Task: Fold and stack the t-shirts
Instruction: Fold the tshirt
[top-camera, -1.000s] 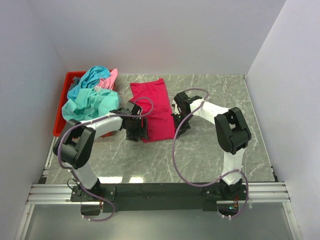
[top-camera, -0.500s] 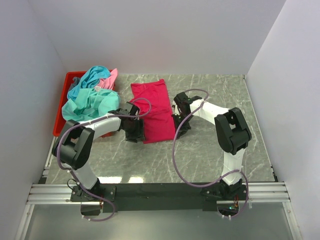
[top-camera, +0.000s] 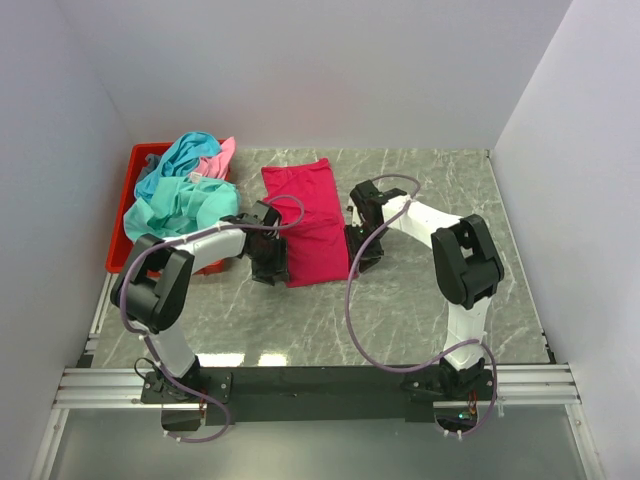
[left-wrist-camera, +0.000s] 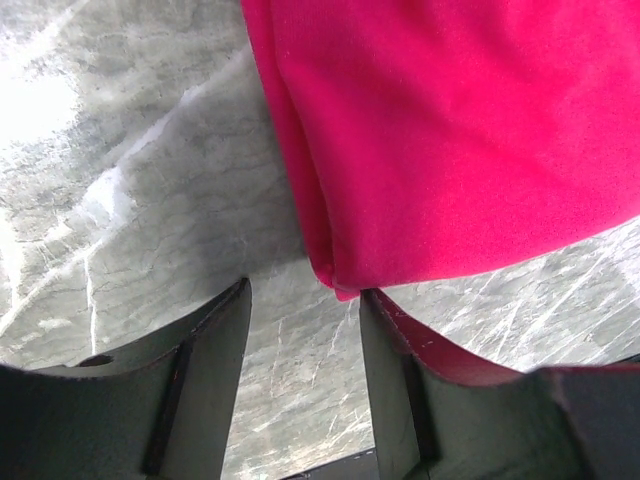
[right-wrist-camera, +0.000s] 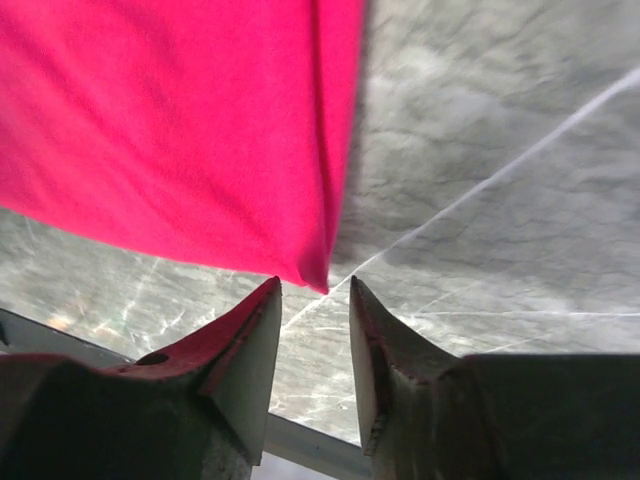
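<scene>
My left gripper sits at the lower-left corner of the red shirt. Its jaws are a little narrower than a moment ago but still released, with the cloth corner just ahead of them and not pinched. The shirt lies mid-frame as a long folded strip on the table. My right gripper, clenched a second ago, has let go at the lower-right corner and is now empty, jaws apart. I judge this fold laid down and the next one due. At upper left, teal shirts and a pink shirt wait heaped in the bin. Only my own arms crowd the strip.
</scene>
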